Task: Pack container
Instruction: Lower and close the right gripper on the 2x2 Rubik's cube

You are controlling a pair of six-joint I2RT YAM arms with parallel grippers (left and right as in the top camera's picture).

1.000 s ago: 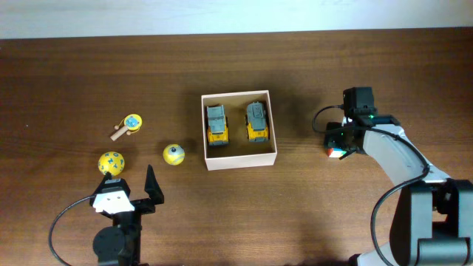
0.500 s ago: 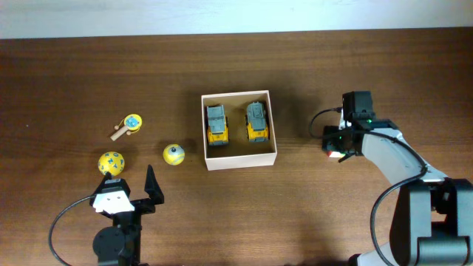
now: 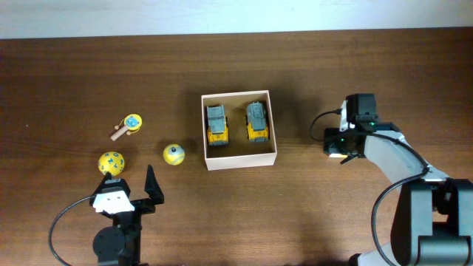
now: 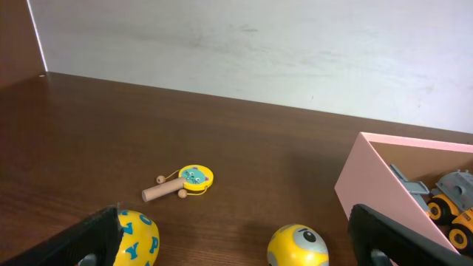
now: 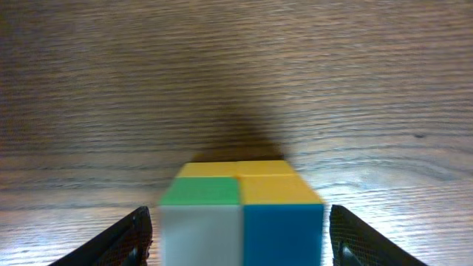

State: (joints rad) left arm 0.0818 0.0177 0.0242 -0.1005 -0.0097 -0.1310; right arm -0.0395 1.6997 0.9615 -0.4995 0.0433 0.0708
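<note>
On the table (image 3: pixel 369 66), midway between the two arms and so presumably within reach of either, sits the container (image 3: pixel 239 162). It is open side up and near square with no marked long axis, its walls roughly parallel to the table edges. Two trucks (image 3: pixel 216 123) (image 3: pixel 256 121) lie inside, side by side, lengthwise front to back. Well to one side, the right fingers (image 5: pixel 133 236) closely straddle a coloured cube (image 5: pixel 242 218), apparently for pickup; contact cannot be told. The left fingers (image 4: pixel 89 240) stand wide apart, empty, near two yellow balls (image 3: pixel 111 162) (image 3: pixel 173 154) and a rattle (image 3: pixel 127 126).

We find two yellow toy trucks (image 3: pixel 216 123) (image 3: pixel 256 121) abreast in the square cardboard box (image 3: pixel 240 162), yellow balls (image 3: pixel 111 162) (image 3: pixel 173 154) and wooden rattle (image 3: pixel 128 124) to its left, multicoloured cube (image 5: pixel 242 214) to its right.
</note>
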